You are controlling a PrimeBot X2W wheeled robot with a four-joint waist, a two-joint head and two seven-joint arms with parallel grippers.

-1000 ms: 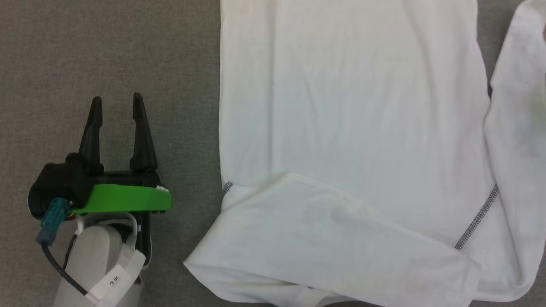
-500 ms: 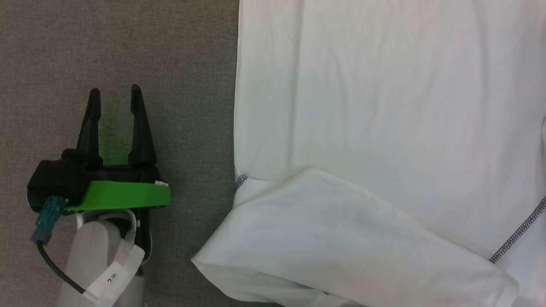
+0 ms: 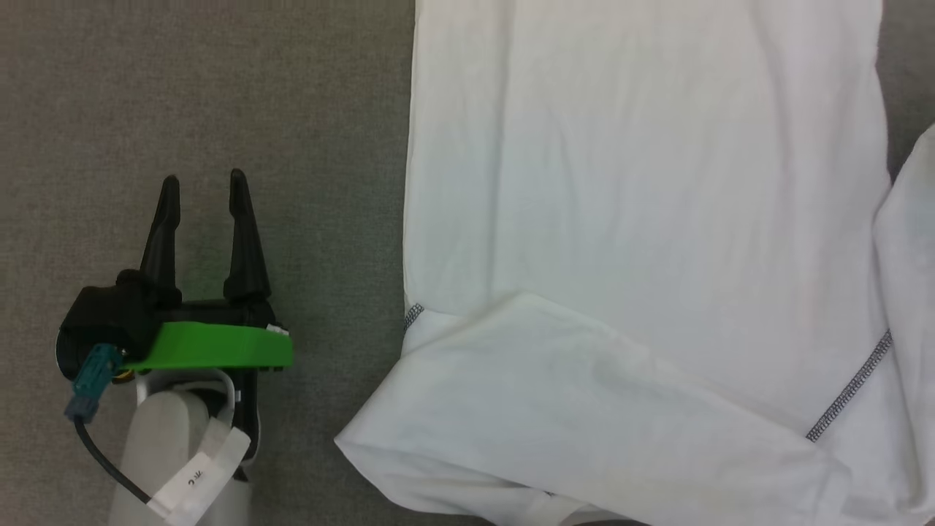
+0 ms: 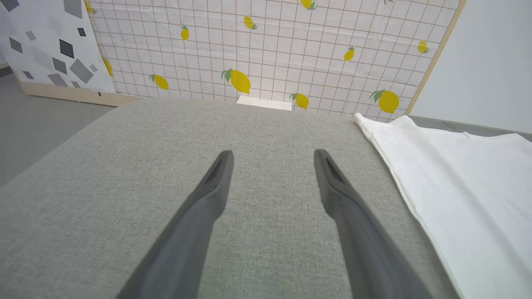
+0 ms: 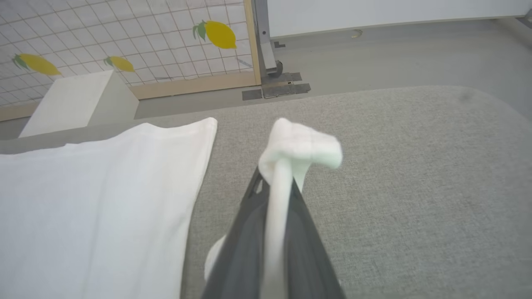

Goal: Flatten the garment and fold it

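Our right hand (image 5: 277, 182) has its two dark fingers pressed together on a bunch of white cloth from the garment (image 5: 95, 199). The cloth runs up between the fingers and puffs out in a rounded lump past their tips, lifted above the grey table (image 5: 415, 187). The rest of the garment lies flat on the table, just to the left in that wrist view.

Our left hand (image 3: 203, 180) sits over bare table, apart from the garment's straight left edge. Its fingers point away from us and are spread with nothing between them. Behind them are a green plate (image 3: 212, 345) and the pale forearm (image 3: 175, 453), which comes up from the lower edge of the head view.

In the head view the garment's body is spread smooth, with one sleeve (image 3: 584, 409) folded slantwise across its near part. A grey zigzag seam (image 3: 851, 394) shows at the right.

Past the table's far edge stand a white box (image 5: 70, 104) and a lemon-print screen (image 4: 270, 41).
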